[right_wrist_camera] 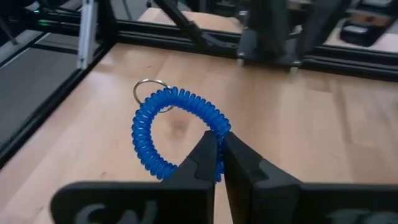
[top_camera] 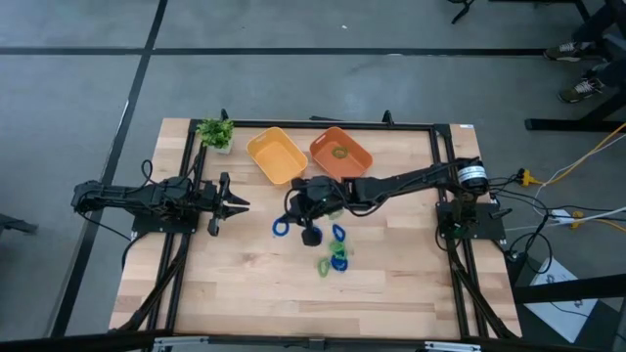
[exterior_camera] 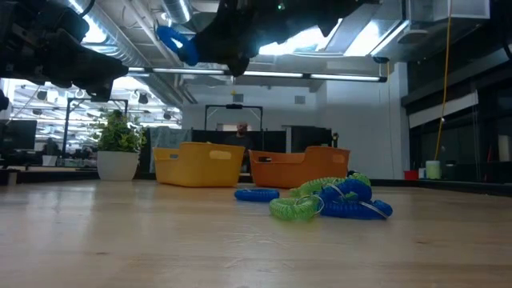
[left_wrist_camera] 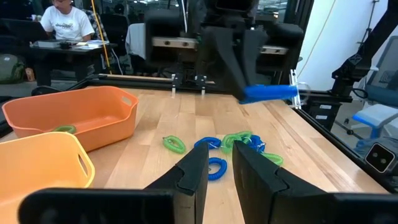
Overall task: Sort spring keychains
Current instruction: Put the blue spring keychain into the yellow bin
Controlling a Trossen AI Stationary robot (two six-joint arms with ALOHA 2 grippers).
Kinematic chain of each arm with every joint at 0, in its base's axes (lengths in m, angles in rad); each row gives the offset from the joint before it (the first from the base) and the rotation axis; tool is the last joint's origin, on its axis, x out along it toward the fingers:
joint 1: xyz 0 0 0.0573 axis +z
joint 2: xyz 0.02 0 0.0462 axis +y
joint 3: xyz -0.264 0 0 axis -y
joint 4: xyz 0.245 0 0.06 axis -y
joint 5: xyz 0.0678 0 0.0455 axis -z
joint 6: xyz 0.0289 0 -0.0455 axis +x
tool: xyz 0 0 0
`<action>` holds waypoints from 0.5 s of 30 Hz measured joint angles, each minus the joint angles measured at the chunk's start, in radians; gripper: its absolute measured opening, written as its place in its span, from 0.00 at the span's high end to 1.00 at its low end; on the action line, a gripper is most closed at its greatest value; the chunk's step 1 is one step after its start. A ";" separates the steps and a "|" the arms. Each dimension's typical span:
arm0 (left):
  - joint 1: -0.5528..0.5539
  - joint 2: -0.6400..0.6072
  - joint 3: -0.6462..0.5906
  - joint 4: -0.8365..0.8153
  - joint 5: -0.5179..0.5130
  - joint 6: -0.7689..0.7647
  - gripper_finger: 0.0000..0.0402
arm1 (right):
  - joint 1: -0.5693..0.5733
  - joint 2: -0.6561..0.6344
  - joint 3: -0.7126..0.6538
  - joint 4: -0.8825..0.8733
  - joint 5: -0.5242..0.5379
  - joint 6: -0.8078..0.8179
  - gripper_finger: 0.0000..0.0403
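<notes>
Blue coil (right_wrist_camera: 177, 134), one of the spring keychains, is pinched at a single point of its loop by the right end effector (right_wrist_camera: 219, 149), whose fingers are closed on it, and is held in the air above the tabletop (top_camera: 245, 293), just short of the yellow tray (top_camera: 275, 156). So thin a hold could be lost: the coil may stretch, swing or slip free during transport and fall outside a tray. A green coil lies in the orange tray (top_camera: 339, 152) beside the yellow one, so a wrong-tray drop is a risk. The remaining pile (exterior_camera: 332, 198), farther from the yellow tray, is tangled, so two colours might be lifted together. The left end effector (top_camera: 235, 204) waits beside the yellow tray, fingers narrowly parted and empty.
</notes>
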 joint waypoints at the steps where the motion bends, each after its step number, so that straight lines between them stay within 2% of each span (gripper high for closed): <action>1: 0.000 0.000 0.000 0.000 0.000 0.000 0.83 | -0.008 0.000 0.000 0.005 0.001 -0.004 0.96; 15: 0.000 0.000 0.000 0.000 0.000 0.000 0.83 | -0.177 0.000 0.000 0.131 0.000 -0.002 0.96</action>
